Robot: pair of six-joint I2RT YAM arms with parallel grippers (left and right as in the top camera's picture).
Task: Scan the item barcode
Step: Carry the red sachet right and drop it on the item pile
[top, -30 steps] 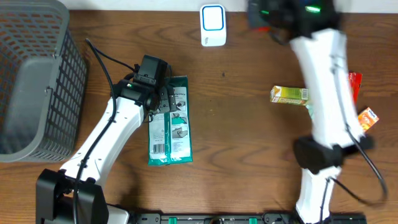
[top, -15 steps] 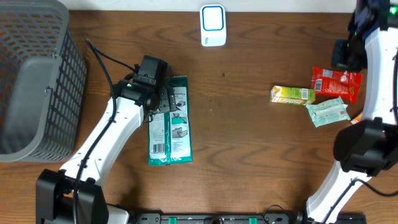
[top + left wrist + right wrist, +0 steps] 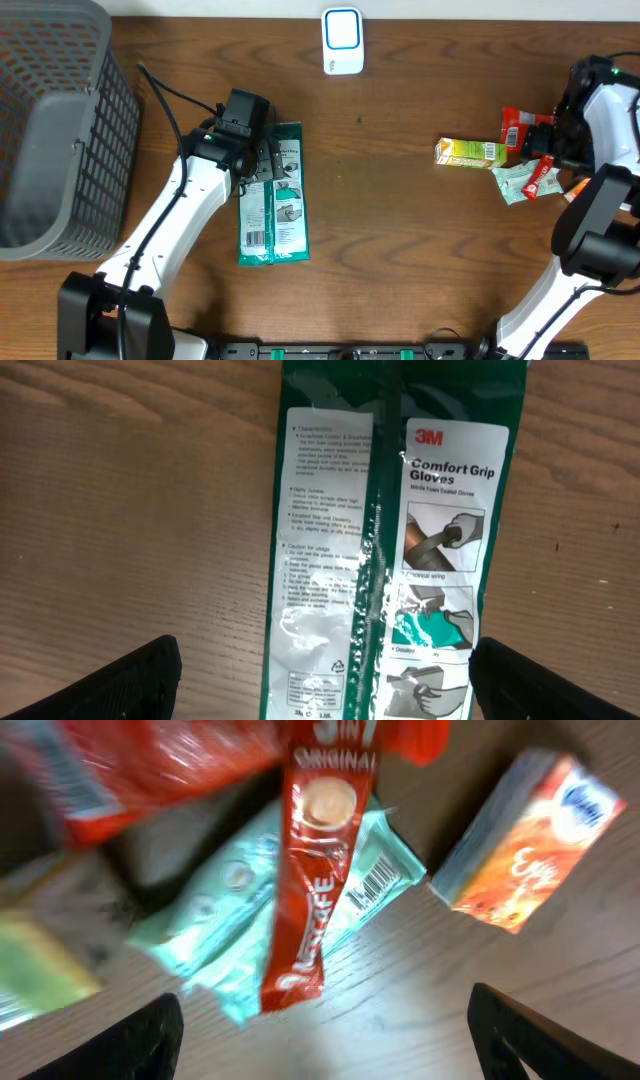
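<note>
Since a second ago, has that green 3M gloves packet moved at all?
No. The 3M gloves packet lies at the same spot and angle, below-left of the white scanner.

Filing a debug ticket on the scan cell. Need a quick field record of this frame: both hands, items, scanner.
left hand: open, above the 3M Comfort Grip Gloves pack, not gripping
right hand: open, over the item pile at the right edge
pile: red 3-in-1 sachet overlapping mint packet with its barcode showing; orange box beside them
yellow-green box: lying against the left side of the pile
scanner: far edge, centre, nothing near it
grey basket: far left
</note>
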